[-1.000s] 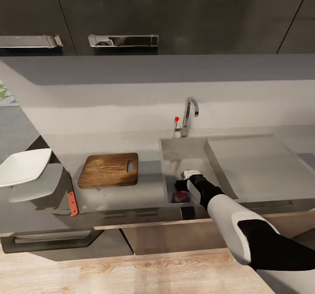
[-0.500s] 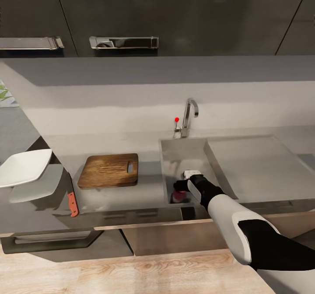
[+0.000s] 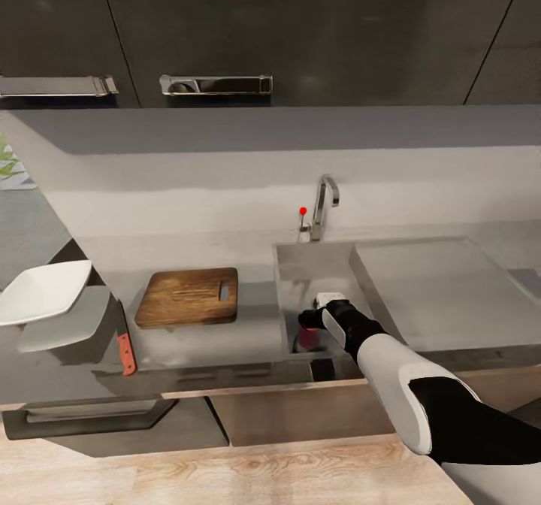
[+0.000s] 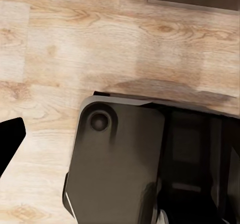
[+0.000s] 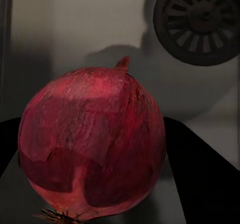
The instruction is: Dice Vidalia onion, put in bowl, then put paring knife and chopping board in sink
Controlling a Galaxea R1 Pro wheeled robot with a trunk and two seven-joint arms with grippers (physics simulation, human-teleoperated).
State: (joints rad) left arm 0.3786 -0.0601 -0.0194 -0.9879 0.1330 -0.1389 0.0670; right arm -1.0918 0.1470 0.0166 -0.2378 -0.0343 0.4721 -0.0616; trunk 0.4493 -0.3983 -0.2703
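One onion (image 5: 92, 144) sits between the right gripper's (image 5: 95, 154) fingers (image 5: 200, 174) in the sink (image 3: 330, 264), apparently grasped.

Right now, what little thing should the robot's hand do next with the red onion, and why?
Probably lift the onion out of the sink with the right gripper. Its dark fingers sit on either side of the onion, low in the sink, and seem to hold it.

Right gripper (image 3: 306, 323) reaches into the sink (image 3: 315, 264) over the onion (image 3: 306, 337) — chopping board (image 3: 188, 296) lies beside.
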